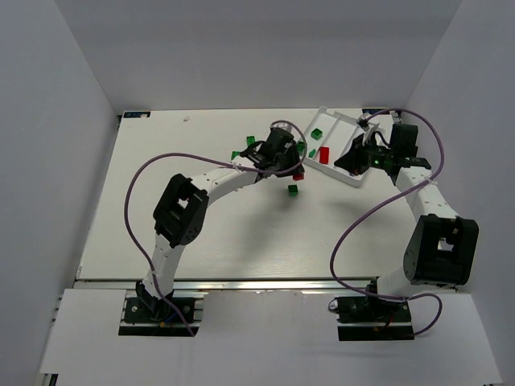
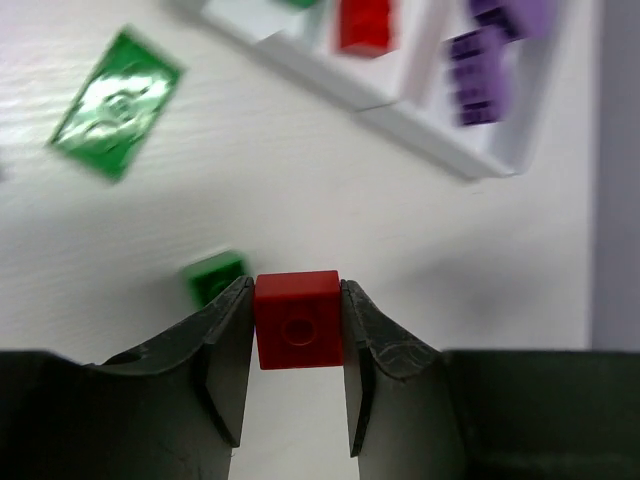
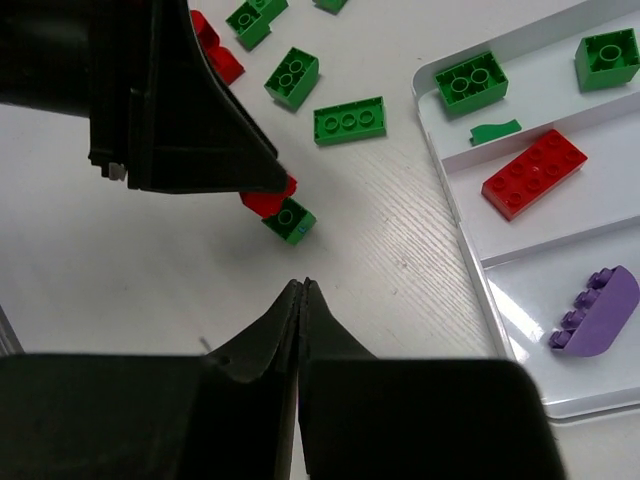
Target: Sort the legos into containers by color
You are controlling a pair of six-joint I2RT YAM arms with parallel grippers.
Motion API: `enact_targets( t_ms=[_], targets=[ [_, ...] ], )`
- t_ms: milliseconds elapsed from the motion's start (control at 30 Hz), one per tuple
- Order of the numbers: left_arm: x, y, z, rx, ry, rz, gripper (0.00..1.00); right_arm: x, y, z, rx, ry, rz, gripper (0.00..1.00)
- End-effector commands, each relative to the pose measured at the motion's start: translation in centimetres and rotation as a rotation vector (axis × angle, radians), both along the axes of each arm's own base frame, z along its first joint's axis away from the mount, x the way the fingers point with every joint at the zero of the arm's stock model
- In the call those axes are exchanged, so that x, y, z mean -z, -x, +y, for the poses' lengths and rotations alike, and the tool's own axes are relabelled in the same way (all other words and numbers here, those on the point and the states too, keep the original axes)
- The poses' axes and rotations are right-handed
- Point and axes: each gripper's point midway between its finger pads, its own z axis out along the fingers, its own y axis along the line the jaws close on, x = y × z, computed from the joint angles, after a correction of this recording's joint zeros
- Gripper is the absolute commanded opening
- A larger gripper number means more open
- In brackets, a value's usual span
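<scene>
My left gripper (image 2: 297, 300) is shut on a small red lego (image 2: 297, 320) and holds it by its two sides, well above the table. A small green lego (image 2: 212, 272) lies in front of it. The white tray (image 3: 470, 250) stands to the right. Its compartments hold two green legos (image 3: 471, 80), a long red one (image 3: 534, 173) and two purple ones (image 3: 598, 310). My right gripper (image 3: 302, 285) is shut with nothing between its fingers, over the table beside the tray's left rim. In the top view it hangs at the tray's near corner (image 1: 346, 161).
Loose green legos (image 3: 349, 120) and a few red ones (image 3: 215, 55) lie on the table left of the tray. A single green lego (image 1: 293, 190) sits nearer the arms. The left arm's fingers (image 3: 200, 120) fill the upper left of the right wrist view.
</scene>
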Motion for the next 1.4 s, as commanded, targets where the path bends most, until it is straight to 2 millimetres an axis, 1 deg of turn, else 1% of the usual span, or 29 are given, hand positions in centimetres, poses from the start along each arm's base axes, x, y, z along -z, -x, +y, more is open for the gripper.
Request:
enact_targets(
  t_ms=[0,33,67,100,133,167,200,267,300,367,400,433,467,500,533,567,600,633,667,733,867,900,967,1000,1033,1100,1133,1233,1367],
  targets=[
    [-6.8,-1.7,-4.8,0.112,0.232,-0.132,0.07,-3.2,-0.4,-0.2,0.000,-0.012,-0.095,0.00],
    [-8.7,-2.7,-5.7,0.118,0.270,-0.169,0.07,-3.3,-0.5,-0.4,0.008,-0.010,-0.095,0.00],
    [-8.9,-3.2,-6.3,0.126,0.286,-0.177,0.07,-3.6,-0.6,-0.4,0.009,-0.006,-0.105,0.00],
    [-7.5,-3.7,-7.2,0.140,0.291,-0.169,0.07,-3.8,-0.7,-0.7,0.016,-0.007,-0.109,0.00],
    [-7.8,-4.3,-7.8,0.142,0.311,-0.178,0.07,-3.9,-0.7,-0.8,0.019,-0.005,-0.112,0.00],
    [-9.7,-5.1,-8.8,0.151,0.353,-0.219,0.07,-4.0,-0.8,-0.9,0.023,-0.005,-0.116,0.00],
    [-8.6,-5.8,-9.6,0.150,0.371,-0.221,0.06,-4.2,-0.8,-1.0,0.025,-0.008,-0.117,0.00],
    [-9.7,-6.7,-10.7,0.153,0.429,-0.256,0.06,-4.3,-0.9,-1.3,0.035,-0.010,-0.116,0.00],
    [-9.9,-7.4,-11.2,0.147,0.466,-0.294,0.06,-4.2,-0.9,-1.4,0.038,-0.016,-0.110,0.00],
    [-10.1,-7.8,-11.7,0.132,0.519,-0.306,0.06,-4.4,-0.9,-1.5,0.042,-0.018,-0.112,0.00],
    [-10.7,-8.2,-12.0,0.128,0.552,-0.338,0.06,-4.3,-0.8,-1.6,0.044,-0.022,-0.107,0.00],
    [-9.9,-8.7,-12.2,0.110,0.564,-0.336,0.06,-4.3,-0.8,-1.6,0.043,-0.024,-0.105,0.00],
    [-9.9,-8.8,-12.5,0.109,0.580,-0.347,0.06,-4.2,-0.8,-1.8,0.048,-0.025,-0.102,0.00],
    [-10.6,-9.1,-12.6,0.103,0.600,-0.373,0.06,-4.2,-0.8,-1.8,0.049,-0.028,-0.101,0.00],
    [-9.4,-9.5,-13.0,0.090,0.594,-0.373,0.06,-4.2,-0.7,-1.9,0.050,-0.029,-0.100,0.00],
    [-9.3,-9.7,-13.1,0.084,0.596,-0.382,0.06,-4.3,-0.8,-2.1,0.056,-0.030,-0.102,0.00],
    [-10.0,-10.0,-13.4,0.081,0.611,-0.402,0.06,-4.4,-0.8,-2.2,0.058,-0.032,-0.101,0.00],
    [-9.9,-10.2,-13.6,0.077,0.615,-0.403,0.06,-4.2,-0.7,-2.3,0.058,-0.034,-0.096,0.00],
    [-8.8,-10.6,-13.6,0.061,0.605,-0.399,0.07,-4.2,-0.7,-2.5,0.063,-0.035,-0.095,0.00],
    [-8.5,-10.7,-13.8,0.046,0.597,-0.405,0.09,-4.1,-0.6,-2.6,0.064,-0.041,-0.087,0.00],
    [-7.1,-11.6,-13.2,-0.011,0.553,-0.412,0.13,-3.7,-0.4,-2.8,0.070,-0.045,-0.074,0.00],
    [-6.4,-11.6,-13.2,-0.015,0.543,-0.401,0.15,-3.6,-0.4,-2.8,0.070,-0.048,-0.070,0.00],
    [-6.1,-11.6,-13.2,-0.025,0.544,-0.393,0.18,-3.5,-0.3,-2.9,0.071,-0.048,-0.069,0.00],
    [-5.4,-11.7,-13.1,-0.029,0.537,-0.380,0.19,-3.5,-0.3,-2.9,0.070,-0.049,-0.069,0.00],
    [-5.3,-11.7,-13.2,-0.034,0.547,-0.367,0.22,-3.5,-0.3,-2.9,0.070,-0.049,-0.066,0.00],
    [-5.4,-11.5,-13.6,-0.023,0.555,-0.351,0.26,-3.4,-0.4,-2.9,0.069,-0.048,-0.065,0.00],
    [-4.8,-11.4,-13.8,-0.020,0.549,-0.342,0.30,-3.4,-0.3,-2.8,0.067,-0.047,-0.064,0.00],
    [-4.2,-11.2,-13.8,-0.024,0.532,-0.326,0.38,-3.3,-0.4,-2.9,0.068,-0.047,-0.060,0.00],
    [-3.5,-11.3,-13.6,-0.032,0.516,-0.312,0.44,-3.6,-0.4,-2.9,0.068,-0.046,-0.064,0.00]
  ],
)
